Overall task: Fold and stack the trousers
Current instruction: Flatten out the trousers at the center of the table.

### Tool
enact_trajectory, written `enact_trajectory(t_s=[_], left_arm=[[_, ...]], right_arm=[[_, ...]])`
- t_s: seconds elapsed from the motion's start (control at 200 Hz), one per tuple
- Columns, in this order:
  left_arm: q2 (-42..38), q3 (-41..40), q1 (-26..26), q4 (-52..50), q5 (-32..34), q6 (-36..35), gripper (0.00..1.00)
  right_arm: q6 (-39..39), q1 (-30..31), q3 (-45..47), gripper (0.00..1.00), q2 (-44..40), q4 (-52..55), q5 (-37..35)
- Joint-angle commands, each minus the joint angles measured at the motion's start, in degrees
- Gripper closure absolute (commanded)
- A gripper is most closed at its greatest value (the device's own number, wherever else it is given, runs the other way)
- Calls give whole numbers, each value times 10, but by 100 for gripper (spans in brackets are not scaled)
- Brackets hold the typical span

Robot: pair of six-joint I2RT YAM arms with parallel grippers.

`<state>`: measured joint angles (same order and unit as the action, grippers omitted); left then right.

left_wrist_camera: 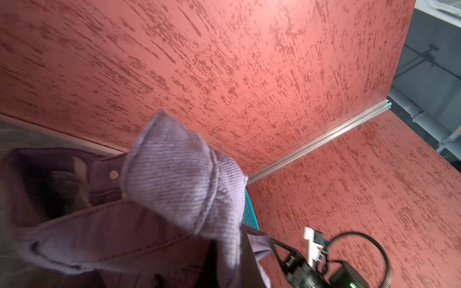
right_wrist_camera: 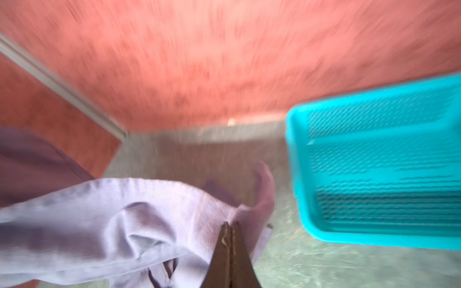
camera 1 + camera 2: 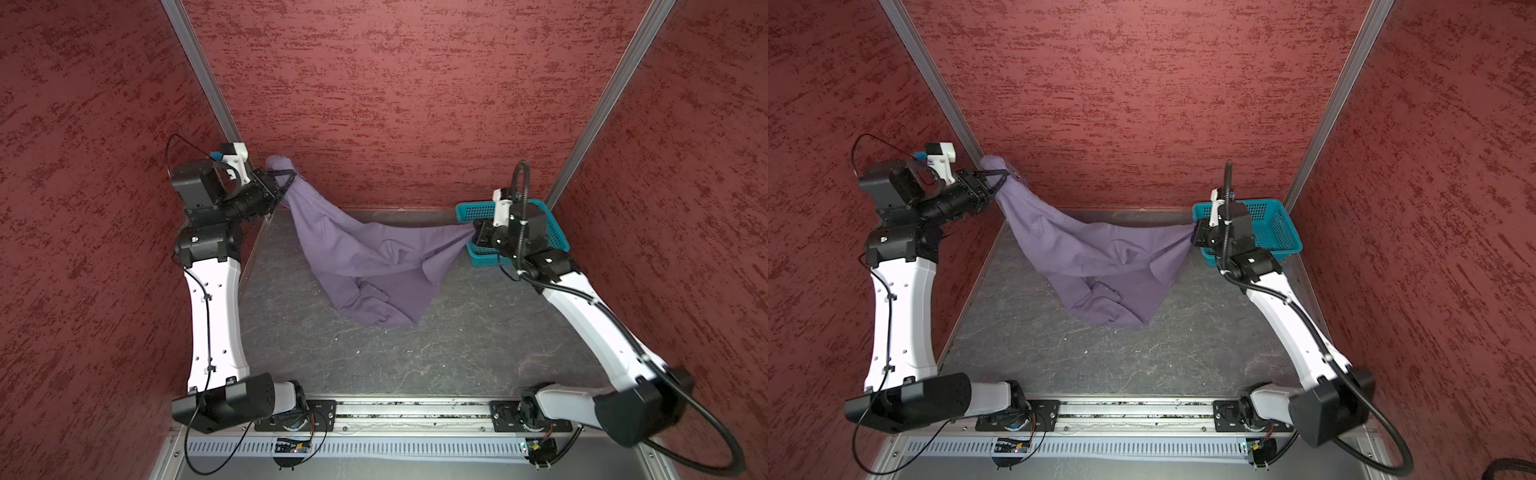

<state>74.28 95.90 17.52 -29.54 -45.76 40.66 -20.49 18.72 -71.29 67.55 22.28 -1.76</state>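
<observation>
- Muted purple soft-fabric trousers (image 3: 374, 257): long axis side to side btwn arms, left end higher, middle sagging above grey tabletop (image 3: 457, 345).
- Left gripper (image 3: 286, 181) clamped tight on bunched end nr back-left corner; right gripper (image 3: 473, 227) pinched closed on other end, beside teal mesh basket (image 3: 471, 211).
- Left wrist view alone shows ribbed weave + small stud (image 1: 114, 174); right wrist view, blurred: jaws pressed together on cloth.
</observation>
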Motion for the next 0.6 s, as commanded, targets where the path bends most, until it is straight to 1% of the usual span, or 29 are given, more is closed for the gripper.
enact_trajectory(t_s=[0.0,0.1,0.145,0.22,0.286,0.361,0.441,0.481,0.521,0.541,0.571,0.591], left_arm=[[-55,-79,31,47,24,13,100],[-99,-199,56,57,49,30,100],[-117,-254,68,62,53,36,100],[-137,-333,94,59,59,41,100],[-150,-384,128,46,62,44,100],[-164,-437,181,40,55,55,100],[-178,-474,234,42,34,62,100],[-183,-482,251,37,30,59,100],[-187,-486,256,28,36,54,100],[-189,-488,256,25,40,52,100],[-191,-491,256,24,43,50,100],[-192,-495,255,25,44,50,100]], right_arm=[[-56,-7,95,100,-88,37,-123],[-130,-19,214,100,-169,72,-207],[-177,-29,275,100,-202,90,-224],[-239,-55,373,100,-250,103,-209],[-280,-81,439,100,-278,110,-187],[-301,-114,488,100,-298,107,-166],[-300,-145,509,100,-301,97,-150],[-293,-160,514,93,-294,87,-140],[-288,-169,517,82,-284,79,-133],[-284,-172,518,72,-280,72,-127],[-272,-174,518,53,-271,60,-115],[-264,-174,517,43,-266,51,-109]])
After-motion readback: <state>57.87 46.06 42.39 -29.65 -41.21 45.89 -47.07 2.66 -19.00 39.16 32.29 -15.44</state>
